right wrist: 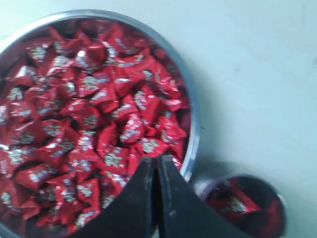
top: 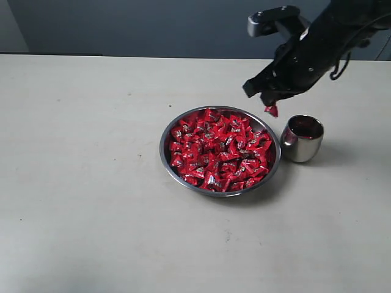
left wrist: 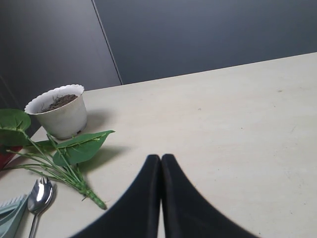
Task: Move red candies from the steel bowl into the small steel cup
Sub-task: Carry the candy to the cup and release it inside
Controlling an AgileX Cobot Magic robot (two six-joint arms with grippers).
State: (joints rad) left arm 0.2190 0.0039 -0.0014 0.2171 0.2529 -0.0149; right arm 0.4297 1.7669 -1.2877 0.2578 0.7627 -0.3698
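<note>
Shiny steel bowl [top: 162, 148] and cup [top: 299, 148], glossy red candies [top: 220, 149], seemingly matt table [top: 79, 183].

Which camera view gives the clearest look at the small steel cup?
The exterior view: the small steel cup stands whole and sharp beside the steel bowl. The right wrist view catches the cup blurred and cut off at the frame edge, with red inside. The left wrist view misses it entirely.

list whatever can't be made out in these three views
Count inside the small steel cup: exterior view, its wall hides the bottom; right wrist view, blurred and cut by the edge.
Red candy held by the right gripper: right wrist view, hidden behind the shut fingers.
Wrapper print on the red candies: too small, blurred in both views.
Spoon handle: left wrist view, cut by the edge.
</note>
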